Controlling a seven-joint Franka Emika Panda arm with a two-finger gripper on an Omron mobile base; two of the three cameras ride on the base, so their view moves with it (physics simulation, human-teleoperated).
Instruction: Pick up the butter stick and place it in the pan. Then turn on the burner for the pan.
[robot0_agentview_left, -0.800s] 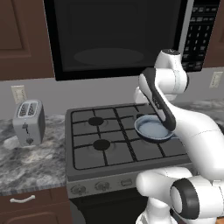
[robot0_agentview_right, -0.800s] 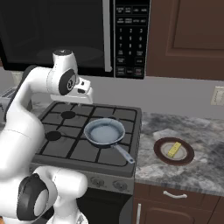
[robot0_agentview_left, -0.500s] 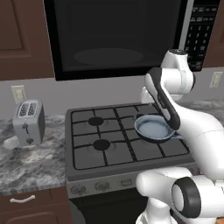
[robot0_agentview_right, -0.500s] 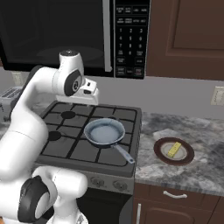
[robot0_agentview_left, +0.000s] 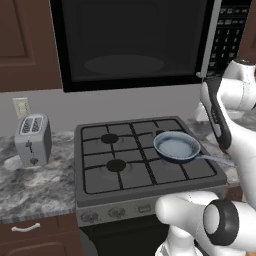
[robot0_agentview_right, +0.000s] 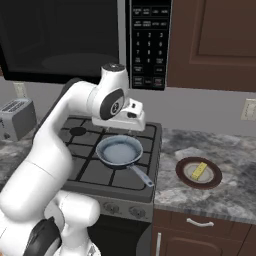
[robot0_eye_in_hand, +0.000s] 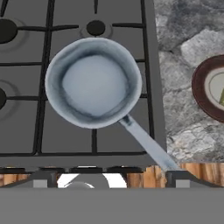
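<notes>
The grey-blue pan (robot0_agentview_right: 119, 151) sits on the stove's front right burner, its silvery handle (robot0_agentview_right: 142, 176) pointing toward the front right corner. In the hand view the pan (robot0_eye_in_hand: 93, 82) lies straight below me. My gripper (robot0_agentview_right: 121, 131) hangs open above the pan with nothing between its fingers; the fingertips (robot0_eye_in_hand: 41, 181) stand far apart around the midpoint (robot0_eye_in_hand: 109, 181). The pale-yellow butter stick (robot0_agentview_right: 200, 170) lies on a brown-rimmed plate (robot0_agentview_right: 183, 176) on the counter right of the stove. The pan (robot0_agentview_left: 176, 146) also appears in the left base view.
The plate's rim (robot0_eye_in_hand: 199, 87) shows at the hand view's right edge. Stove knobs (robot0_agentview_right: 117, 209) line the front panel. A toaster (robot0_agentview_left: 32, 140) stands on the left counter. A microwave (robot0_agentview_right: 60, 35) hangs low over the stove. A cabinet (robot0_agentview_right: 215, 40) is upper right.
The arm has swung rightward, carrying the hand from over the stove's back left to above the pan. Jaws stay open. Pan, plate and butter have not moved.
</notes>
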